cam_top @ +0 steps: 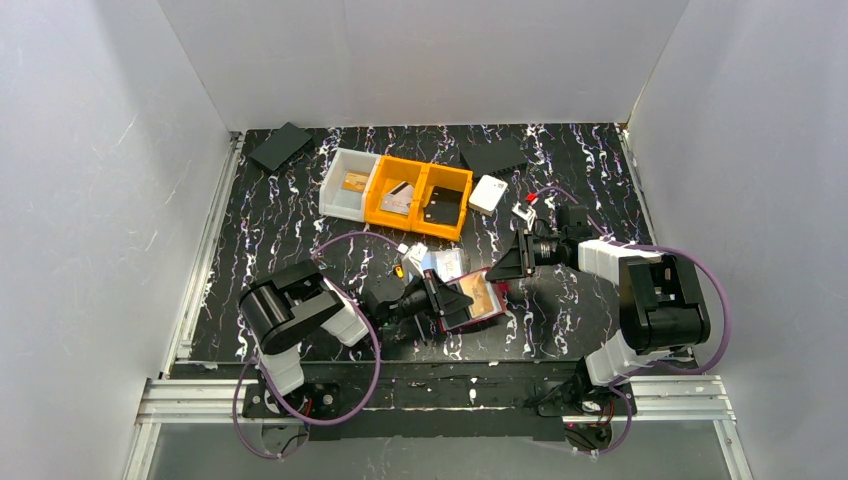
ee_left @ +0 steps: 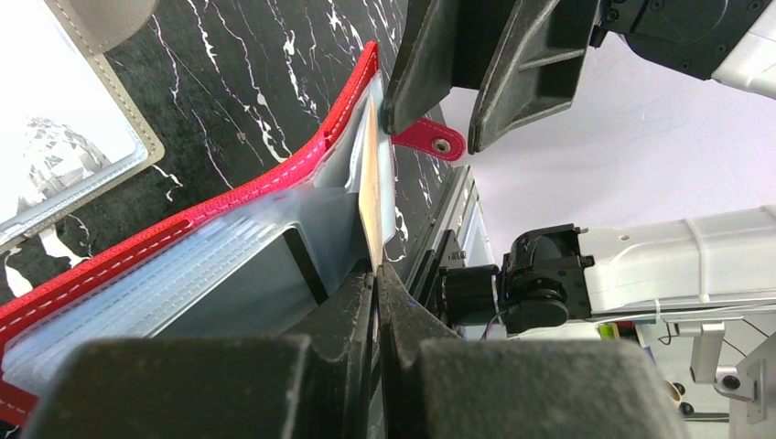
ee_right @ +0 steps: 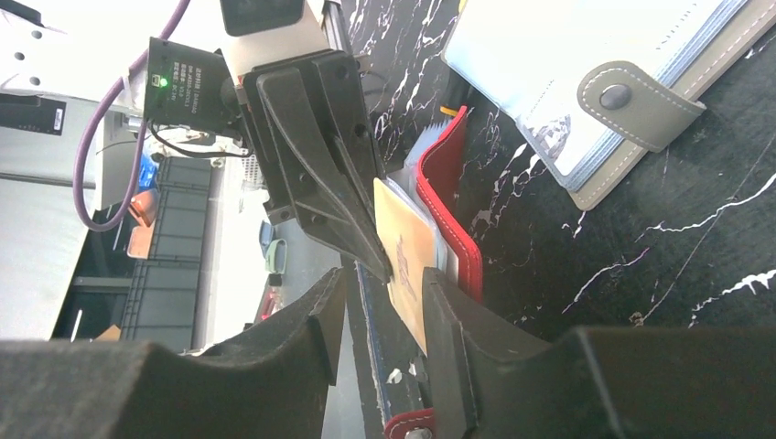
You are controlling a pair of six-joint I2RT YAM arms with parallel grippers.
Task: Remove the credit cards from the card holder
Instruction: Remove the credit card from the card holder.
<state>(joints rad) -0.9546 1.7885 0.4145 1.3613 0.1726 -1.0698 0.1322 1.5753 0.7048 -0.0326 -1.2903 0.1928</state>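
Note:
The red card holder lies open near the table's front edge, its clear sleeves fanned out. An orange credit card sticks up out of a sleeve and appears edge-on in the left wrist view. My left gripper is shut on that card's edge; it is also in the top view. My right gripper is open, its fingers either side of the card and the left gripper's tip. Its fingers hang over the holder's red snap tab.
A second card holder, white with a grey strap, lies just behind the red one. One white bin and two orange bins hold cards at the back. Black pads and a white card lie nearby.

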